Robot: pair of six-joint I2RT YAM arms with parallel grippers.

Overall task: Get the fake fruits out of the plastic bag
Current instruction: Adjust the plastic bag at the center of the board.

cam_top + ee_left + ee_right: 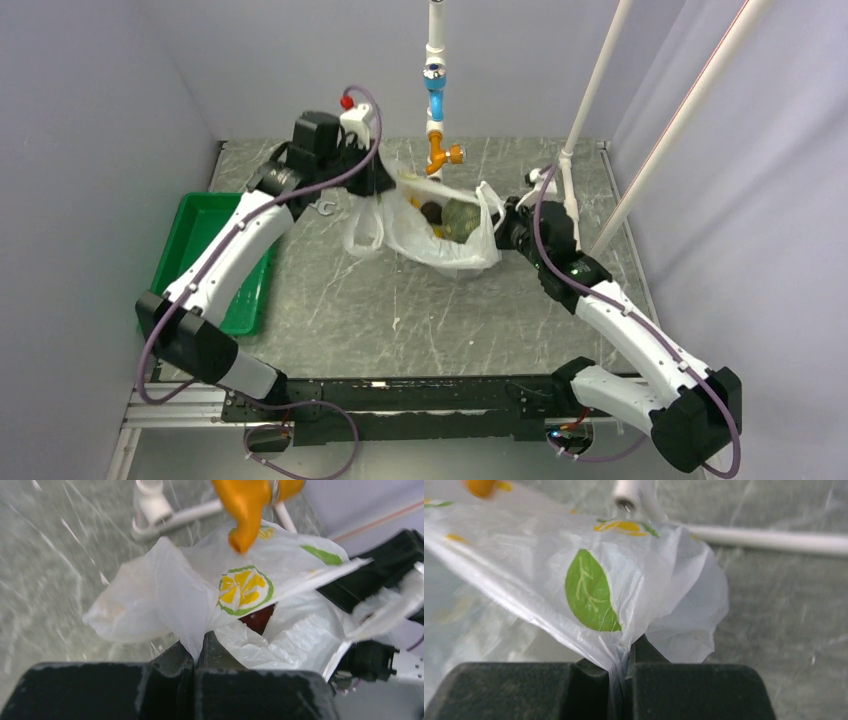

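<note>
The plastic bag (440,235) hangs over the table's far middle, its mouth held open between both grippers. Inside it I see a dull-green melon-like fruit (461,219), a dark red apple-like fruit (431,212) and a bit of the yellow one (414,201). My left gripper (388,182) is shut on the bag's left rim; the left wrist view shows the film (190,600) pinched between the fingers and the red fruit (257,620) beyond. My right gripper (503,216) is shut on the bag's right rim (624,595).
A green tray (215,255) lies at the table's left edge under the left arm. A white pipe with blue and orange fittings (436,90) hangs right above the bag. Two slanted white poles (590,100) stand at the back right. A small metal wrench (322,208) lies by the left gripper.
</note>
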